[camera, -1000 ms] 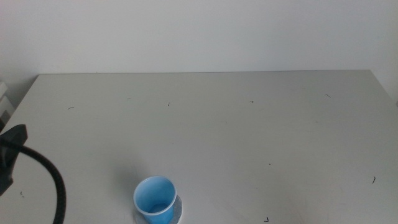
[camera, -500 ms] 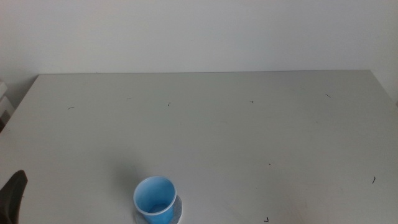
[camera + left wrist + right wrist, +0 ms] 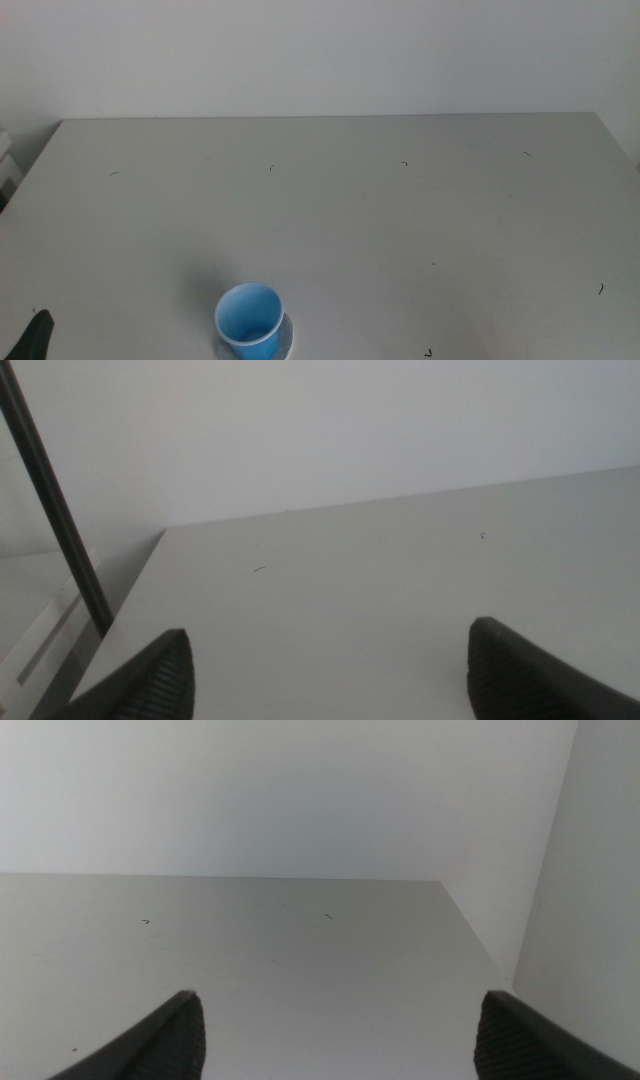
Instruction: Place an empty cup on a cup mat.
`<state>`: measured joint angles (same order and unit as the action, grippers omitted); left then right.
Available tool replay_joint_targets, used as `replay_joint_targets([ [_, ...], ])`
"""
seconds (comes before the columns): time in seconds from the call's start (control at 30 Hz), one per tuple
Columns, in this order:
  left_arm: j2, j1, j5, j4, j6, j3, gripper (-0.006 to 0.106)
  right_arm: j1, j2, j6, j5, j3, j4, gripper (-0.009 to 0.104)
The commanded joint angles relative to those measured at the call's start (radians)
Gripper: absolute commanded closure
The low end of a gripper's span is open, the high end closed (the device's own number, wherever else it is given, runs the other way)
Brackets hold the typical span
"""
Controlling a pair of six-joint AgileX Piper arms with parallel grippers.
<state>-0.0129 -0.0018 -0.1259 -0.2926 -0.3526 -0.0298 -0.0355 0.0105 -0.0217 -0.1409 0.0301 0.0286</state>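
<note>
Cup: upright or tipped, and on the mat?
Upright: the cup has its mouth facing up, and it sits on the cup mat, whose grey edge shows beside its base.

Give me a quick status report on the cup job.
Left gripper open, empty, at the table's near-left corner. Right gripper open, empty, waiting. Cup upright on cup mat. Nothing in the way.

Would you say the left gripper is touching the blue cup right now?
Apart. The middle view shows the left gripper at the bottom left corner, with bare table between it and the cup, which stands alone on the cup mat.
</note>
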Motion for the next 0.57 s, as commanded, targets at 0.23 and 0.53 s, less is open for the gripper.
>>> replay_joint_targets([
  [0.23, -0.015, 0.002, 0.073, 0.443, 0.49, 0.003, -0.004, 0.002, 0.026, 0.005, 0.075, -0.008, 0.014, 0.001],
  [0.53, -0.014, 0.001, 0.086, 0.429, 0.468, 0.004, -0.004, 0.002, 0.026, 0.005, 0.075, -0.008, 0.014, 0.001],
])
